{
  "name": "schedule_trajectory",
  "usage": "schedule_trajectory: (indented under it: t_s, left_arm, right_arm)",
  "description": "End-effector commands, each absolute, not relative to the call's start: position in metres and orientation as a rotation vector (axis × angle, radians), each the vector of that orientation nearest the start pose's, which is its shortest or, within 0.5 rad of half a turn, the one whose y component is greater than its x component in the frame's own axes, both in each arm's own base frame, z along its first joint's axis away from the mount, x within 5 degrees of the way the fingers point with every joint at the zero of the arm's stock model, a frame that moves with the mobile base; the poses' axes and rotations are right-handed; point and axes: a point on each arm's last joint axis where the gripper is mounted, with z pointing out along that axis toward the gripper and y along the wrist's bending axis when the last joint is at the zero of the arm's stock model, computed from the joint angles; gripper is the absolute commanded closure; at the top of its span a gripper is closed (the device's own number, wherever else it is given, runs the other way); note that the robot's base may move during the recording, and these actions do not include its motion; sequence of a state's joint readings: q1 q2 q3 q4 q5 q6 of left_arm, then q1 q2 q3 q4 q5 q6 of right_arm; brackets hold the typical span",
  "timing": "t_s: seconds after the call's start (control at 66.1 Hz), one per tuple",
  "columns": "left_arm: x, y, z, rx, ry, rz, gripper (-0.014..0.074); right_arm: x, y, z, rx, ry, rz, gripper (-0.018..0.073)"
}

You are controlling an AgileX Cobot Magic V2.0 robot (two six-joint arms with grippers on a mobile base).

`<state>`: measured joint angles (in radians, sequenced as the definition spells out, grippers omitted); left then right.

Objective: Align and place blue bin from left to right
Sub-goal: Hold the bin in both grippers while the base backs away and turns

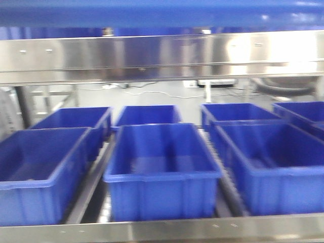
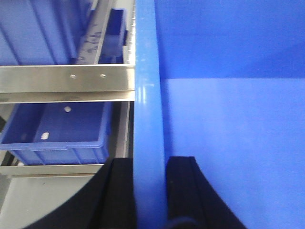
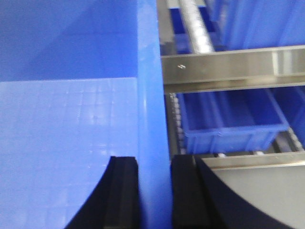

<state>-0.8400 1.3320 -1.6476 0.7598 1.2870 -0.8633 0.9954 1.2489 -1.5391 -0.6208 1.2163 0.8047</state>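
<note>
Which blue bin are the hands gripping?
The blue bin filling both wrist views: left hand and right hand each clamp its thick rim. The shelf bins sit untouched.

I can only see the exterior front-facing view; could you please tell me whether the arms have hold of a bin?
Observer: Yes. The left gripper straddles the rim of the blue bin, one finger on each side.
Operator: Thank you. And the right arm?
Observer: The right gripper clamps the bin's opposite wall in the same way.
Operator: Is anything inside the bin?
Observer: The stretches of its floor that the two wrist views show are bare.
</note>
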Motion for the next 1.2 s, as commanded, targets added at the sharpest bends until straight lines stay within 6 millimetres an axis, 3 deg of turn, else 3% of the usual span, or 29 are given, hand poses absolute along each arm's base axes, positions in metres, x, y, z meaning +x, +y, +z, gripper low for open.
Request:
schedule_trajectory:
  t_s: [0.0, 1.181]
  left_arm:
    - [0.2043, -0.1505, 0.4872, -0.008, 2.041, -0.118, 0.0707]
    - [0.2043, -0.1505, 0.4872, -0.008, 2.041, -0.118, 0.0707]
  right_arm:
    - [0.1646, 0.1728, 0.4747, -0.244, 2.077, 0.315, 0.0629]
    - [0.1646, 0.1728, 0.4747, -0.244, 2.077, 0.315, 0.0629]
